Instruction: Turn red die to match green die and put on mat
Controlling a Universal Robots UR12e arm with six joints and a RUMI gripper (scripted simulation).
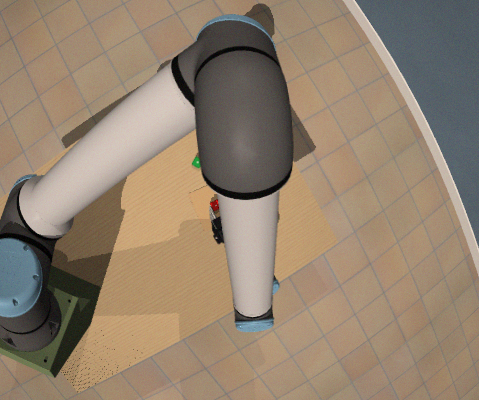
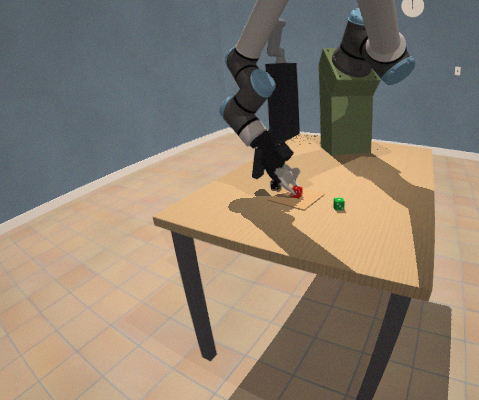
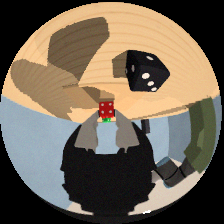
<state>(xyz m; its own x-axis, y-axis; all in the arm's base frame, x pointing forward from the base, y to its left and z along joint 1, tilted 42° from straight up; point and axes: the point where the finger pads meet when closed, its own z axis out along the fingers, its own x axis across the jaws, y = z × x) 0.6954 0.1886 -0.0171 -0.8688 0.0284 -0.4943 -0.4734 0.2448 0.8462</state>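
The red die [image 1: 215,205] [image 2: 297,192] [image 3: 106,108] is between the fingertips of my gripper [image 2: 295,192] [image 3: 106,109], which is shut on it. The die is over the thin tan mat [image 1: 198,198] [image 2: 305,205]; whether it touches the mat I cannot tell. Its face towards the wrist camera shows four pips. The green die [image 1: 196,162] [image 2: 339,204] stands on the table beyond the mat, and a sliver of it shows in the wrist view [image 3: 106,120]. The number on its top is too small to read. The arm hides part of the mat in the top view.
A black die [image 2: 275,185] [image 3: 146,71] with white pips is on the table close beside the gripper, on the robot's side of the red die. The arm's green pedestal [image 1: 75,320] [image 2: 345,120] stands at the table's far end in the exterior view.
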